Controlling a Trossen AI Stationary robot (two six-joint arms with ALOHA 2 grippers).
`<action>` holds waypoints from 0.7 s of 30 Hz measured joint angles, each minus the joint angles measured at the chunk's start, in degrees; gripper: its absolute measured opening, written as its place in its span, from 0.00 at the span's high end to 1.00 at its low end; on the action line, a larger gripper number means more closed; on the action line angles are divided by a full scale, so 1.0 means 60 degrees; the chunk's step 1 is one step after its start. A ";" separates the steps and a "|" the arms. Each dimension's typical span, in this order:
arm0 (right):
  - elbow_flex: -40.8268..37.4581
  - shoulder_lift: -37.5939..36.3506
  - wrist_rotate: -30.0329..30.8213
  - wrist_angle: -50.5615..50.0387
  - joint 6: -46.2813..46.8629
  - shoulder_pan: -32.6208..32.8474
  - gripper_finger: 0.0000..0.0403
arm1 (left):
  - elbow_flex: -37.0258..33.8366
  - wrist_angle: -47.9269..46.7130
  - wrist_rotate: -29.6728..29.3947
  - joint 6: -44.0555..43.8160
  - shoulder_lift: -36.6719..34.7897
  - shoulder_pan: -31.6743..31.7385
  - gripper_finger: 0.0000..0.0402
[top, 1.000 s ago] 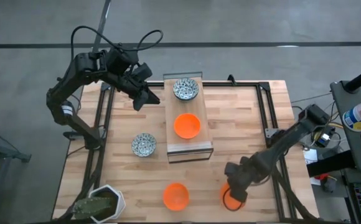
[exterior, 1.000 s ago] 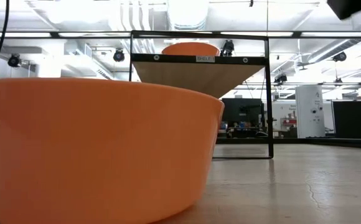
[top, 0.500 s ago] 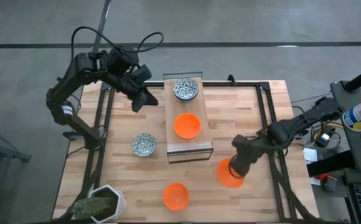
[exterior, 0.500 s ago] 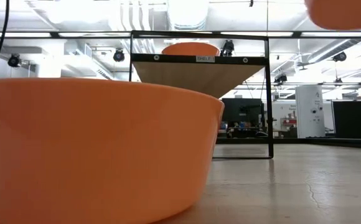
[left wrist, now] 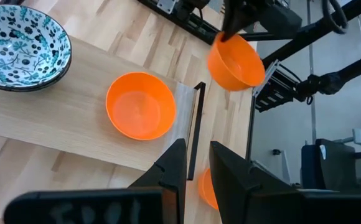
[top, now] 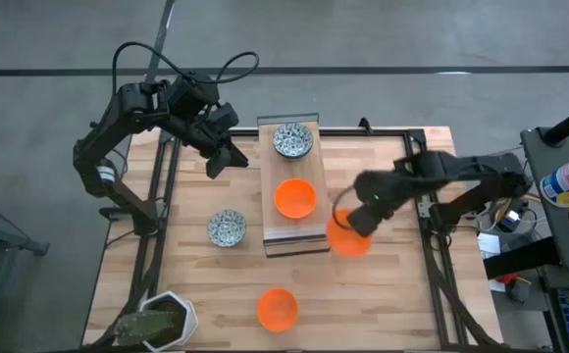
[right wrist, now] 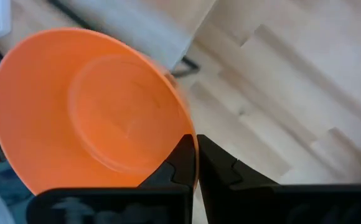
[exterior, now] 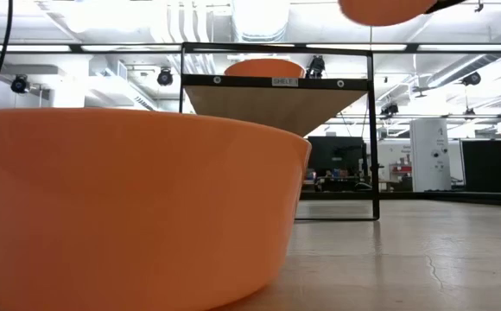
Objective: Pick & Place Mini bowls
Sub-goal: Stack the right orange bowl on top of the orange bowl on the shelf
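Four mini bowls and a fifth in my grip. A blue-patterned bowl (top: 292, 140) and an orange one (top: 294, 198) sit on the wooden shelf (top: 316, 169). Another blue-patterned bowl (top: 227, 228) and an orange bowl (top: 277, 309) stand on the table. My right gripper (top: 356, 218) is shut on a third orange bowl (top: 348, 239) just right of the shelf's near end. My left gripper (top: 228, 157) hovers left of the shelf, its fingers a narrow gap apart, holding nothing. My right gripper (right wrist: 196, 152) pinches the orange bowl's rim (right wrist: 187, 134), one finger inside the bowl and one outside. The fingers come slanting down from the table's right side. The bowl is lifted clear of the table and tilted, its underside (exterior: 384, 9) showing high in the low view.
A white angular pot with a green plant (top: 157, 322) stands at the table's near left corner. Black frame rails (top: 424, 186) run along the table's left and right sides. The near orange bowl (exterior: 130, 207) fills most of the low view. Bare wood lies right of the shelf.
My right gripper has carried the orange bowl up off the table's near right part and toward the far left, to the shelf's near right corner. The bowl stands lifted clear now. The arm has swung round with it.
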 joint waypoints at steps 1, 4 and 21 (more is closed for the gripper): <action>0.0289 0.0188 0.0000 -0.0207 -0.0236 -0.0217 0.98 | 0.0000 0.0002 0.0000 0.0000 0.0000 0.0000 0.84; 0.0952 0.0726 -0.0006 -0.0514 -0.0935 -0.0831 0.98 | 0.0000 -0.0014 0.0000 0.0004 0.0002 0.0000 0.84; 0.4660 0.3974 0.0324 -0.0515 -0.4215 -0.2798 0.98 | -0.0004 -0.0427 -0.0004 0.0011 0.0004 0.0004 0.84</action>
